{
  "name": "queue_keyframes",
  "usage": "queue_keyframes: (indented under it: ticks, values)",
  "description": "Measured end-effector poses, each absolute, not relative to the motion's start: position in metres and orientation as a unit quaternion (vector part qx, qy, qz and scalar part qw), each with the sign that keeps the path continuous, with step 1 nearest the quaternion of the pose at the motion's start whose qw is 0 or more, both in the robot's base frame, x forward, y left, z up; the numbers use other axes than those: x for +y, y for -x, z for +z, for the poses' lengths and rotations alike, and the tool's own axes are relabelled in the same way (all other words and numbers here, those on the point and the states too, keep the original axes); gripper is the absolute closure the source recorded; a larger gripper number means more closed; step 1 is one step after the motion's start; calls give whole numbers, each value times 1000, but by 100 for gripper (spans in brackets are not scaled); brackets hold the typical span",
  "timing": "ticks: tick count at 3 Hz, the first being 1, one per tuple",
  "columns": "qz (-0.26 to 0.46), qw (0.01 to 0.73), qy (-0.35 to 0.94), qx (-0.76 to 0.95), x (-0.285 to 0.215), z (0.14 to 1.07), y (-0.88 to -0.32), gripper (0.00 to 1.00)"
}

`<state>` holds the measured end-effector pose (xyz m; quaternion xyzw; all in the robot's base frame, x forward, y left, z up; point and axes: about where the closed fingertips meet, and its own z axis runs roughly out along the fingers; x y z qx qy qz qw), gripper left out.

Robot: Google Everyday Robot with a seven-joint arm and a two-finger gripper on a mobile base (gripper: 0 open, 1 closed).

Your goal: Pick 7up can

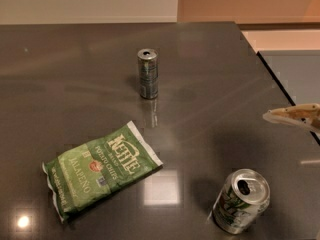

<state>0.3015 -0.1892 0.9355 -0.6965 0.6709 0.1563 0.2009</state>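
The 7up can [241,201] is a wide silver can with green and white print and a shiny open top. It stands at the front right of the dark table [215,84], leaning a little in the view. My gripper [292,117] reaches in from the right edge as a pale beige tip. It hangs above and to the right of the can and is apart from it. Most of the gripper is out of view.
A slim dark grey-green can [148,74] stands upright at the table's middle back. A green Kettle jalapeño chips bag [100,169] lies flat at the front left. The table's right edge [280,79] runs just behind the gripper, with pale floor beyond.
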Motion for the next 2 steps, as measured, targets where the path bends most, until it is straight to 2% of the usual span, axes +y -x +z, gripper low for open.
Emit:
queue_keyframes:
  ticks: [2]
  values:
    - [208,209,704,646,-152,902,-274,0]
